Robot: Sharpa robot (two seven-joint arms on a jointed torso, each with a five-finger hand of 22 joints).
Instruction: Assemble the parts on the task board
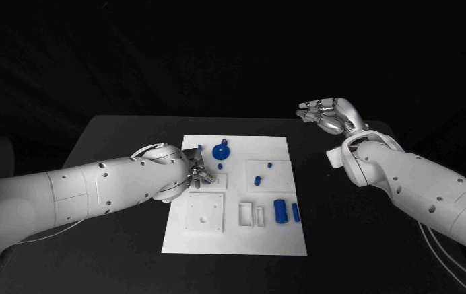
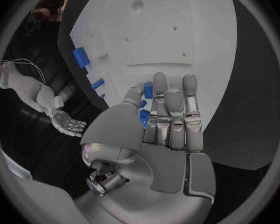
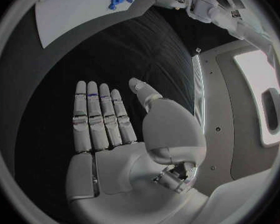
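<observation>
While the right hand (image 1: 328, 114) hovers off-board, the left hand (image 1: 197, 174) overlaps the task board (image 1: 277, 147).

The scene was dim, the black table (image 1: 116, 139) nearly lost in darkness. Only the white task board (image 1: 233, 240) showed brightly. Wrist views curved strongly toward their dark rims.

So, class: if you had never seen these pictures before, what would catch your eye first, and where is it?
First, the white task board glowing mid-table against the black, dotted with small blue parts. Next, the left hand over the board's left edge, a blue piece between its fingers. Last, the right hand, open and empty, off the board beyond its far right corner.
</observation>
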